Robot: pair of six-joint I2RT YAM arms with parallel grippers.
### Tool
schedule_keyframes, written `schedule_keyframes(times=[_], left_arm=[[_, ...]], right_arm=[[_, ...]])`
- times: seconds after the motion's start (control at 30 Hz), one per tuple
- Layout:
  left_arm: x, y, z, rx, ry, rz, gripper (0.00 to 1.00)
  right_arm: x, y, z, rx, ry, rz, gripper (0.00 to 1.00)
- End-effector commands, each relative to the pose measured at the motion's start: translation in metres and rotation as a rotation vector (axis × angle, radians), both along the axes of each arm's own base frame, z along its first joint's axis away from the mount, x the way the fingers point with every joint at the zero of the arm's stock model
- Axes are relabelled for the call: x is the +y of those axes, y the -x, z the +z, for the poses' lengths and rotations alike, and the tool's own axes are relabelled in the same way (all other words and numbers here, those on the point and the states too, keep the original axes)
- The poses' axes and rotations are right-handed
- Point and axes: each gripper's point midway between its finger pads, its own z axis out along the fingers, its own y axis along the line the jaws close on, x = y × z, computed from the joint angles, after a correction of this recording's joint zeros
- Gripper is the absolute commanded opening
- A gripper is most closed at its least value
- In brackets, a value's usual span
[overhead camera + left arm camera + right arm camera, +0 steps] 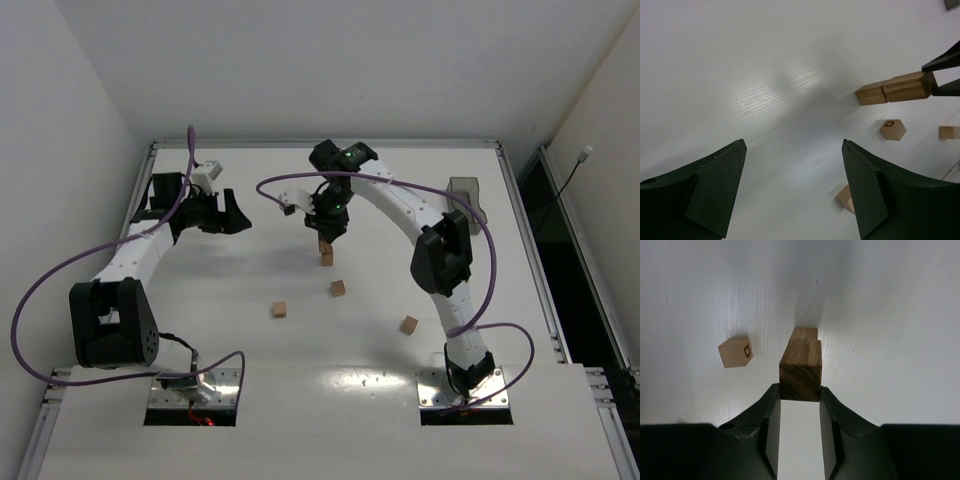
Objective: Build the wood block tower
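Right gripper (800, 391) pinches a wood block (801, 367) between narrowly parted fingers, seated on the base cube (805, 333) mid-table, starting the tower (326, 256). Left gripper (794, 143) hangs wide open, empty. We'd square the seemingly offset edges, then release straight up, clear of the loose cubes (338, 289).

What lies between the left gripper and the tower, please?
Only bare table lies between the left gripper and the tower, as the top view shows.

Robotics lab, white table (250, 350) boxed in by white walls (300, 60), aluminium rail (250, 144) round the edge, left arm (135, 255) and right arm (400, 205) bolted down, purple cables (190, 150) looping.
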Motion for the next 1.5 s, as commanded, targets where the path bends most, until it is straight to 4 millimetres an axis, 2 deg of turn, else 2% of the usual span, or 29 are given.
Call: schedule_keyframes(times=[0.0,0.17,0.37,0.6,0.87,1.47], left_arm=[[0.002,-0.010,0.018,-0.058,0.017,-0.001,0.74],[0.002,-0.010,0.018,-0.058,0.017,-0.001,0.75],[0.002,-0.010,0.018,-0.058,0.017,-0.001,0.90],[0.002,-0.010,0.018,-0.058,0.017,-0.001,0.99],[0.003,-0.011,0.017,-0.052,0.017,0.011,0.99],[0.003,-0.012,0.019,-0.062,0.016,0.011,0.99]], right_arm=[[0.004,-0.006,0.030,-0.055,-0.051,-0.010,0.00],[0.002,-0.003,0.024,-0.038,-0.039,-0.010,0.00],[0.002,-0.003,0.024,-0.038,-0.039,-0.010,0.00],[-0.002,-0.001,0.016,-0.027,-0.020,-0.012,0.00],[-0.007,0.000,0.014,-0.019,-0.014,-0.021,0.00],[-0.006,-0.002,0.014,-0.026,-0.019,-0.021,0.00]])
